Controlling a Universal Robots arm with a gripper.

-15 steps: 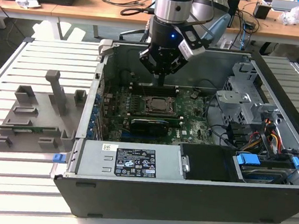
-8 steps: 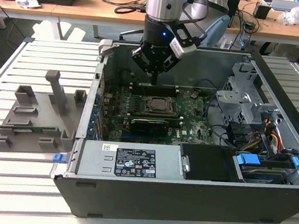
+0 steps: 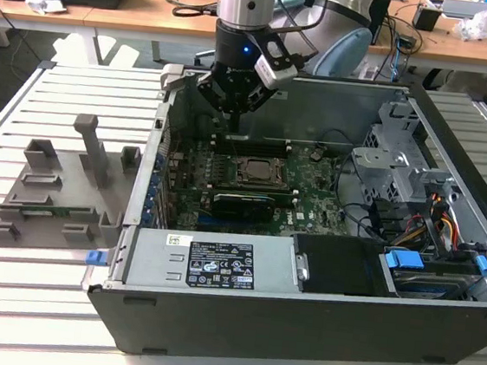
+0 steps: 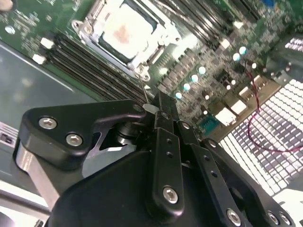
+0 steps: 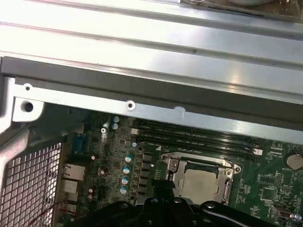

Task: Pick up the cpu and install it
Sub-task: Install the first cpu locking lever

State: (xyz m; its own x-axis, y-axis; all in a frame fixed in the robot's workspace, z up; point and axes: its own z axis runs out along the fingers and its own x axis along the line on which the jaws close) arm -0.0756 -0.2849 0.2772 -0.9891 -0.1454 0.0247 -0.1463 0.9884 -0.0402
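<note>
The cpu [image 3: 253, 170] lies flat inside the motherboard socket in the open computer case. Its pale silver top plate shows within the metal socket frame in both wrist views [image 4: 124, 29] [image 5: 199, 182]. My gripper [image 3: 233, 112] hangs just above the board, a little behind the socket as the exterior view shows it. In the second wrist view the black fingers [image 4: 163, 123] are pressed together. A thin metal socket lever [image 4: 143, 90] runs from the frame's corner up into the gripper's [image 4: 155, 107] tips.
The case wall [image 5: 156, 113] rises close behind the gripper. Memory slots [image 4: 90, 66] flank the socket, and a drive cage [image 3: 394, 155] with cables stands at the exterior view's right. A grey holder tray [image 3: 51, 188] lies on the slatted table at the exterior view's left.
</note>
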